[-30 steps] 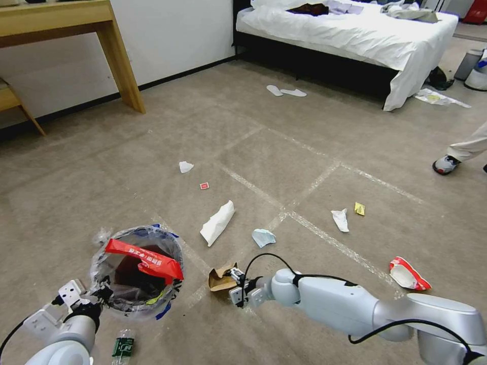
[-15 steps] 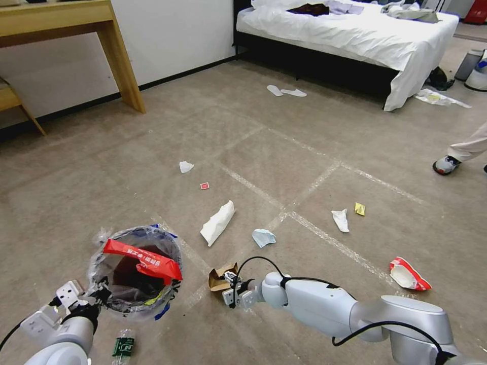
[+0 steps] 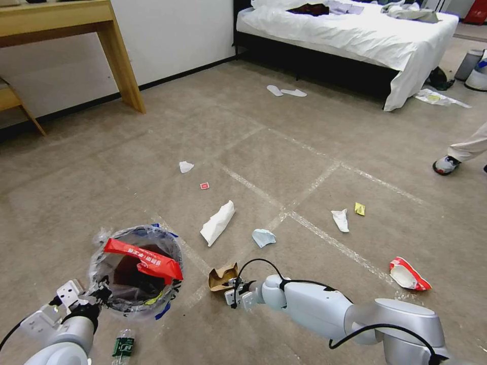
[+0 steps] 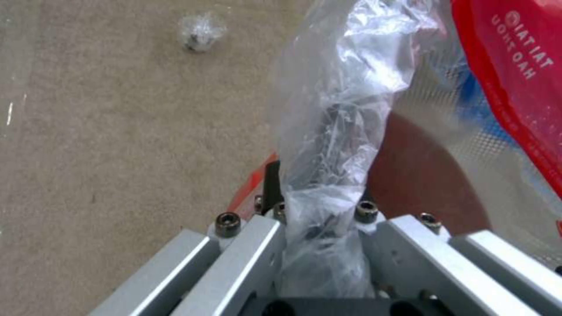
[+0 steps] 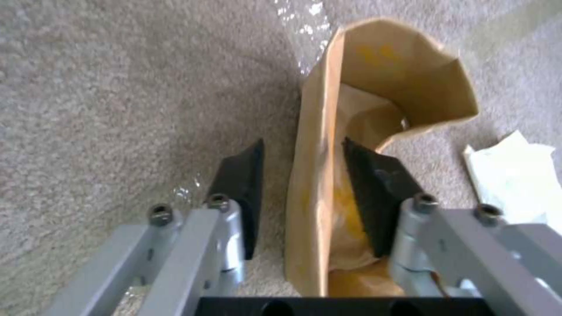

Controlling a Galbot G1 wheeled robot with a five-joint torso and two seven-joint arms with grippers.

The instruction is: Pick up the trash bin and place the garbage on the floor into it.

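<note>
Right of the round, crinkly-lined bin (image 3: 136,268) holding a red wrapper (image 3: 144,259), the right tool (image 5: 301,184) straddles a torn cardboard box (image 5: 363,145) wall, pads apart, while the left tool (image 4: 319,219) clamps the bin's rim.

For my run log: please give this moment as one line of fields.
left tool: shut on trash bin rim | right tool: open, straddling cardboard box wall on floor | box not lifted

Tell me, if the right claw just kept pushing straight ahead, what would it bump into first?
Probably the torn cardboard box: the right gripper, open, already straddles one wall of it on the floor.
</note>
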